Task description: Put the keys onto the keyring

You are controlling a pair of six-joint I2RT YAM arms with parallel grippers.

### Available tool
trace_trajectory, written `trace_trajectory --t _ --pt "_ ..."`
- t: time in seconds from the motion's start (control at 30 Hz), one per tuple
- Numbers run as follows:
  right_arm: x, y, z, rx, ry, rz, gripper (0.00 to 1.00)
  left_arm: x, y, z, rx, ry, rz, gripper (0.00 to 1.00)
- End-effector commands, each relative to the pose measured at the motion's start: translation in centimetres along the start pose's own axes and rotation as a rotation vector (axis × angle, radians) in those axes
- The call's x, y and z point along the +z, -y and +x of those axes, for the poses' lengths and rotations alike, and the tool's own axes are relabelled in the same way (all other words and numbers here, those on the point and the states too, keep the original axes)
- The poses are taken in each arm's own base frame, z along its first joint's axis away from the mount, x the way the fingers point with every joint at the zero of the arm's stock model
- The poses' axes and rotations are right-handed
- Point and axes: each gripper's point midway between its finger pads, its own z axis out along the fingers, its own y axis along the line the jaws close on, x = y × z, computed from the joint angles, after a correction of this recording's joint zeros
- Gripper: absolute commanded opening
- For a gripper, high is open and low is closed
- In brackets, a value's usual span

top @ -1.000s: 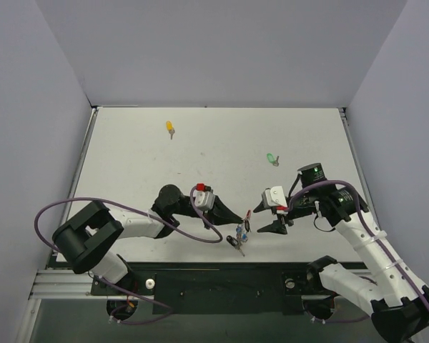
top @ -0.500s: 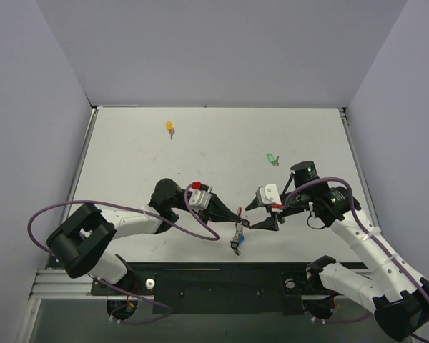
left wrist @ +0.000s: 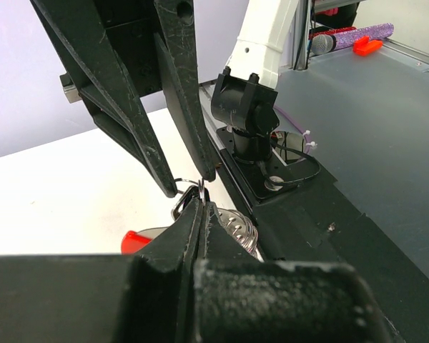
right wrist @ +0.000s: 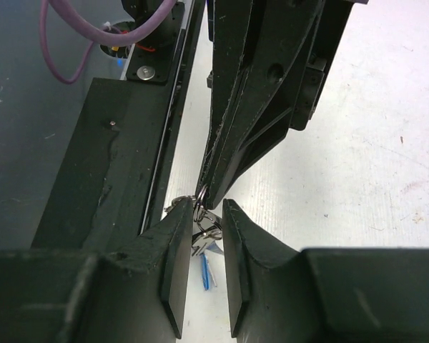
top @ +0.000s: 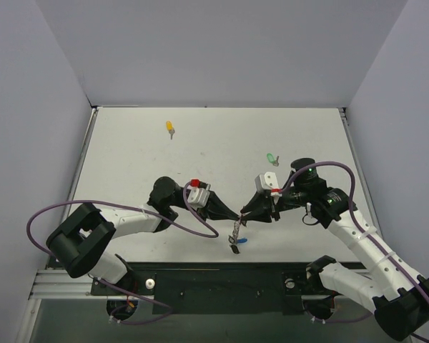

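Left gripper (left wrist: 198, 209) jaws clenched on the keyring (left wrist: 187, 191) wire. Right gripper (right wrist: 205, 211) jaws a narrow slit apart, straddling the keyring from the opposite side; pinching or only touching, cannot tell. Red tag (left wrist: 137, 239) half hidden behind the left finger. Black key (top: 234, 246) dangles under the keyring, too small to make out. On the bench (top: 129, 171), green key (top: 271, 158) lies beyond the keyring to the right, yellow key (top: 170, 127) well beyond it to the left.
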Motion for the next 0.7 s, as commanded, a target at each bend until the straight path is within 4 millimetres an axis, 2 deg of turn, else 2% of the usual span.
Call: trace_trajectory --t 0.0,0.33,0.67 --pt "0.0 -0.4 -1.4 -0.005 0.054 -0.029 0.19 -0.1 -0.2 -1.9 0.064 0.028 0.010 0.00" --pt "-0.1 -0.7 -0.2 0.014 0.009 -0.021 0.22 -0.4 -0.2 -2.2 0.069 0.029 0.007 0.00" --pt "-0.7 -1.3 1.0 0.016 -0.053 -0.019 0.19 -0.7 -0.3 -2.3 0.065 0.023 0.009 0.00"
